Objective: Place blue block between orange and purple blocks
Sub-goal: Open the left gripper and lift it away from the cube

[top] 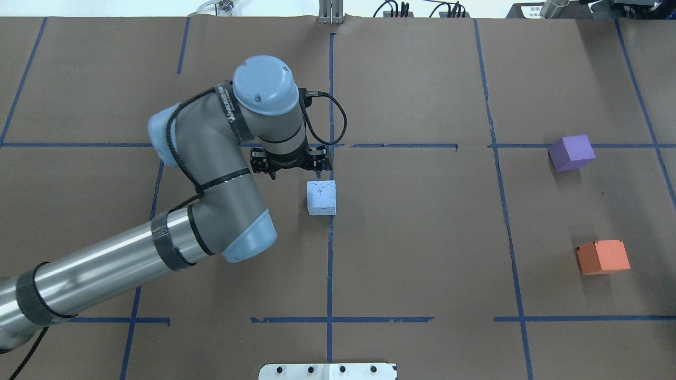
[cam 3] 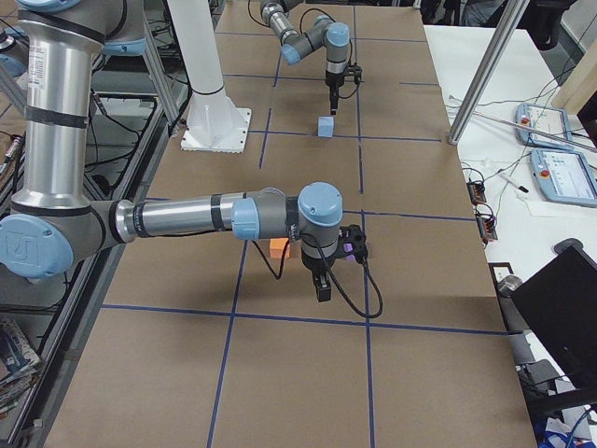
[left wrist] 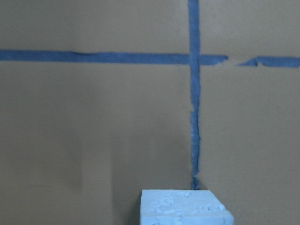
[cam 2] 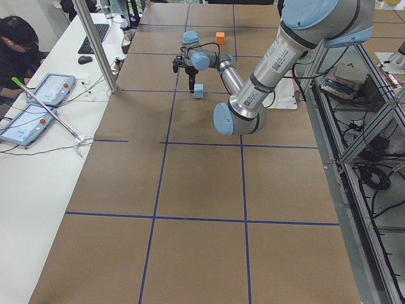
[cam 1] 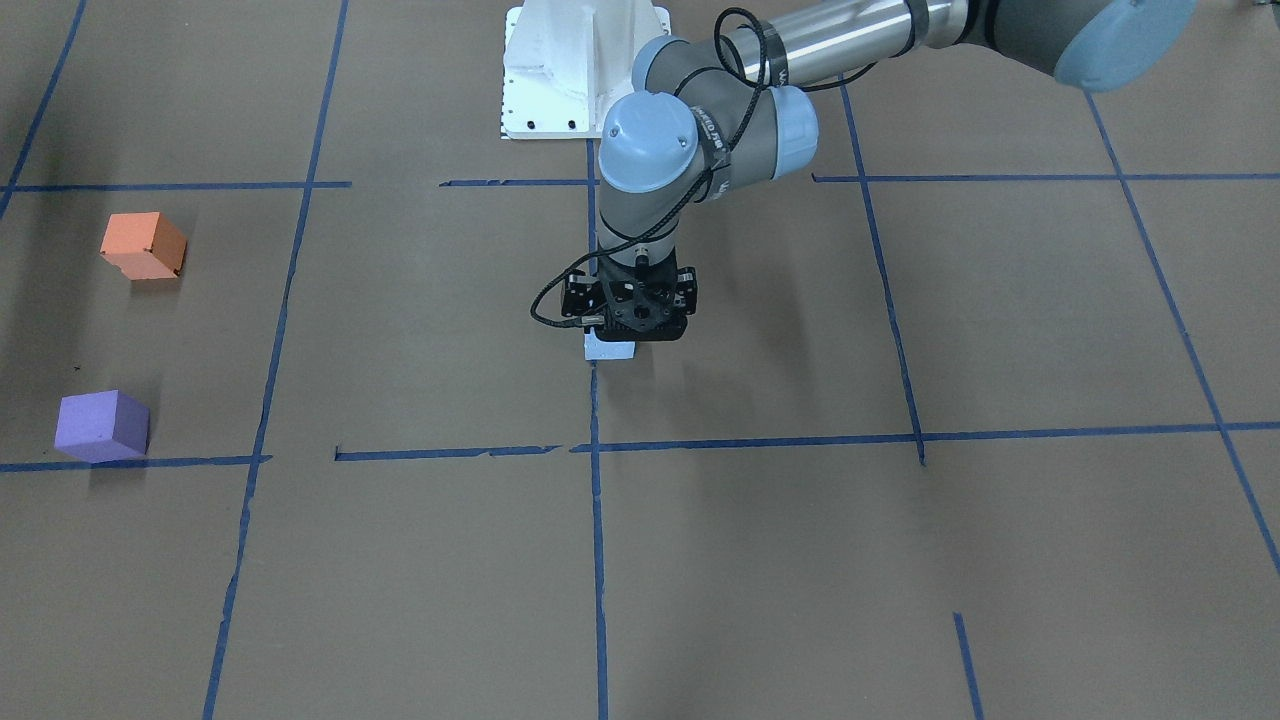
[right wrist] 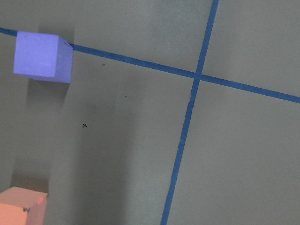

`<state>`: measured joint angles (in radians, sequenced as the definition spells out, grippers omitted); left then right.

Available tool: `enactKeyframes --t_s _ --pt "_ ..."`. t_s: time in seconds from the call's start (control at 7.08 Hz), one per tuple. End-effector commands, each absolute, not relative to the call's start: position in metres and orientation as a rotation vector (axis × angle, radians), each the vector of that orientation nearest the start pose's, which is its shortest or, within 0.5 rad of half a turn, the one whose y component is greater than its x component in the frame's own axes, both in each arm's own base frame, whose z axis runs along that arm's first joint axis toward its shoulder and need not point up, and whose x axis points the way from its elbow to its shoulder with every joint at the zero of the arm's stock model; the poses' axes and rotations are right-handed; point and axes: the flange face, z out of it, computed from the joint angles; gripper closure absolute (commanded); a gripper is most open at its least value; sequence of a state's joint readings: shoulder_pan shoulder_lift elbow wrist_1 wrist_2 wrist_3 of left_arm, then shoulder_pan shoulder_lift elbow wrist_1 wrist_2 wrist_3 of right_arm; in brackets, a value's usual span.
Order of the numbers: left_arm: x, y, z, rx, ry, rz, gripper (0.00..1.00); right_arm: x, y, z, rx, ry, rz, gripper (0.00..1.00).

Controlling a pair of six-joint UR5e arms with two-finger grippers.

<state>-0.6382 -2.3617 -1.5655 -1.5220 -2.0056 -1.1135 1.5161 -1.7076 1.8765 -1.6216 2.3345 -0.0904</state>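
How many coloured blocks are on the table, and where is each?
3. The blue block sits near the middle of the table. The purple block and the orange block stand apart on the robot's right side. None seems hidden.

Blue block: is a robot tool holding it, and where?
No. The blue block sits free on the table; the left tool hangs near it, not gripping.
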Motion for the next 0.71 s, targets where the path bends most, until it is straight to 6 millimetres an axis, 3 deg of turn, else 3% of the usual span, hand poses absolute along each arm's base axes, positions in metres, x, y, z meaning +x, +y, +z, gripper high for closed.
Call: enactKeyframes --t_s 0.0,0.14,0.28,0.57 --pt "0.402 -0.504 0.257 0.082 0.791 0.089 0.00 -0.003 -0.450 0.526 0.110 -0.825 -0.122 0.00" --pt "0.347 -0.521 0.287 0.094 0.797 0.143 0.00 -0.033 -0.455 0.490 0.114 -0.850 -0.086 0.00" --pt "0.293 -0.531 0.338 0.086 0.788 0.219 0.00 -0.077 -0.461 0.457 0.098 -0.885 -0.045 0.00" --pt "0.150 -0.556 0.437 0.156 0.714 0.332 0.00 -0.187 -0.480 0.370 0.077 -0.929 0.017 0.00"
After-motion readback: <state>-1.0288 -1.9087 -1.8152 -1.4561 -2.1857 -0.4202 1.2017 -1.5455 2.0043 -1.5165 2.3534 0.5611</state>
